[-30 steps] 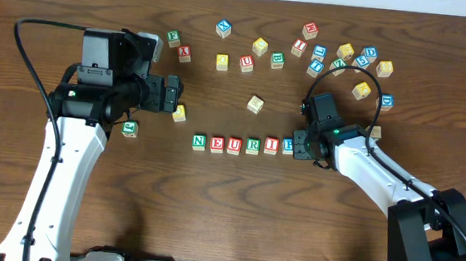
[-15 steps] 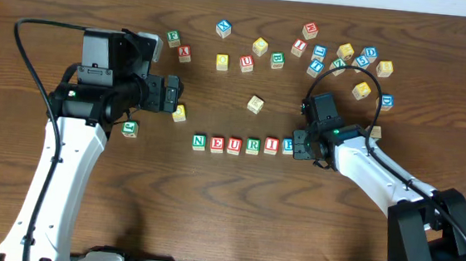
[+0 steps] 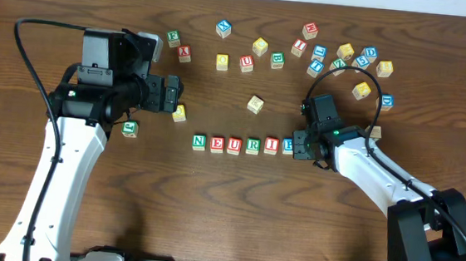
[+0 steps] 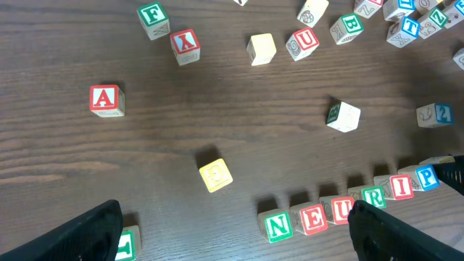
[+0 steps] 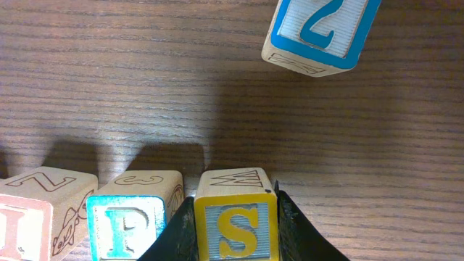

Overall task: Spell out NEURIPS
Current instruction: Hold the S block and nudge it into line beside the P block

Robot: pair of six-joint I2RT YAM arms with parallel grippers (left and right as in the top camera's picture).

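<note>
— Looking down from overhead first: where does the word stand?
— The row [image 3: 243,144] reads N E U R I P, six cubes side by side, running left to right across the middle of the counter [image 3: 226,213]. The right fingers [image 3: 300,144] sit at its right end, just past the P. The S is hidden under them in this view. The left fingers [image 3: 172,93] are well apart from the row, up and to the left of the N.
— And the left wrist view?
— Those fingers are spread wide with nothing between them. The row lies ahead, with the N cube [image 4: 277,227] nearest and the P cube [image 4: 427,177] farthest.
— The right wrist view?
— Clenched on the S cube [image 5: 235,232], one finger on each side along the row's own line. The S is upright, faces the same way as the P, and is level with it and just beside it. Only a narrow gap is left, and the inner finger stands in it. A blue cube [image 5: 319,32] lies well beyond.
— So what does the next move turn on?
— That gap, I'd judge. The fingers part along the row's axis, so the inner one would travel toward the P and might nudge it. The S is resting on the counter.
</note>
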